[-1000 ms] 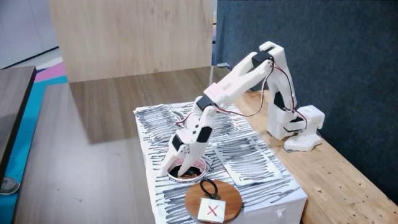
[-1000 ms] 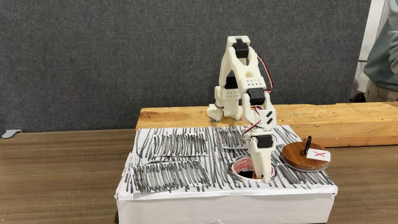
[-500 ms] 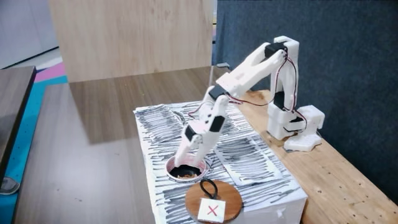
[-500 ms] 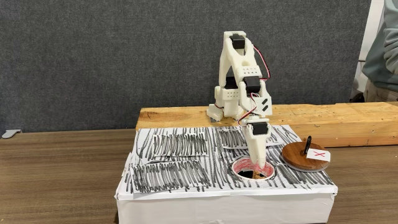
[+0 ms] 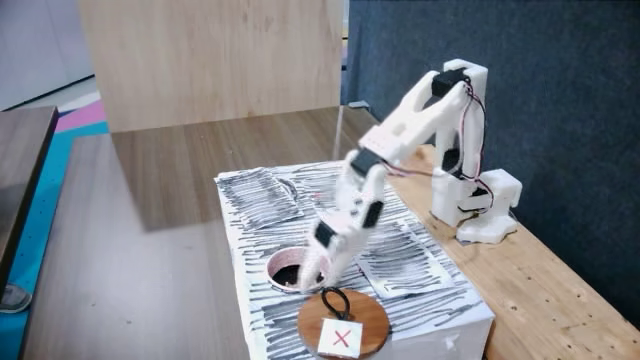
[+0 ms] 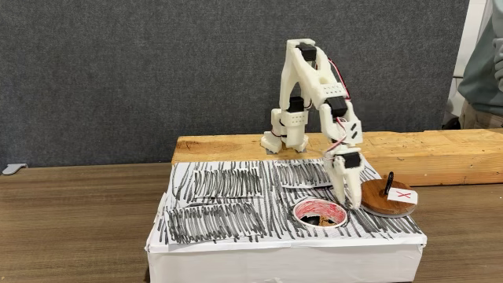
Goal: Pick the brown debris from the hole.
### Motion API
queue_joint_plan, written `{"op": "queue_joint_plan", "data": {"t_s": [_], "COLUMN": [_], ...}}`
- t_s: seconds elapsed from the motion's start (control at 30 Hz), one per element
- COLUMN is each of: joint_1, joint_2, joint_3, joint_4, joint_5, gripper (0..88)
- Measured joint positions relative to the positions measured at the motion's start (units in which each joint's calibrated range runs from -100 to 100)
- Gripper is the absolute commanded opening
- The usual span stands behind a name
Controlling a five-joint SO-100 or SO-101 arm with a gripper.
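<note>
The hole (image 6: 320,212) is a round dark opening with a pale pinkish rim (image 5: 277,263) in the top of the scribbled white box. A small brownish bit, which looks like the brown debris (image 6: 317,222), shows low inside it. My white gripper (image 6: 352,203) hangs point-down just right of the hole, between its rim and the wooden disc (image 6: 383,199). In a fixed view the gripper (image 5: 312,280) is motion-blurred at the hole's right edge. Its fingers look close together; I cannot tell whether anything is held.
The wooden disc (image 5: 343,321) with a black ring and a red X card lies at the box's front corner. The arm's base (image 5: 470,205) stands on a wooden plank (image 6: 440,149) behind the box. A person's sleeve (image 6: 483,63) is at the right edge.
The gripper has lifted out of the hole and swung right toward the wooden disc. The hole's opening now shows uncovered.
</note>
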State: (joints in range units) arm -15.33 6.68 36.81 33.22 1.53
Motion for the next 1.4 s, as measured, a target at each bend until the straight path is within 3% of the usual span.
{"op": "queue_joint_plan", "data": {"t_s": [1.4], "joint_1": [7.6], "joint_2": [-1.0], "joint_3": [-1.3], "joint_4": [0.1], "joint_5": [0.5], "gripper": [19.9]}}
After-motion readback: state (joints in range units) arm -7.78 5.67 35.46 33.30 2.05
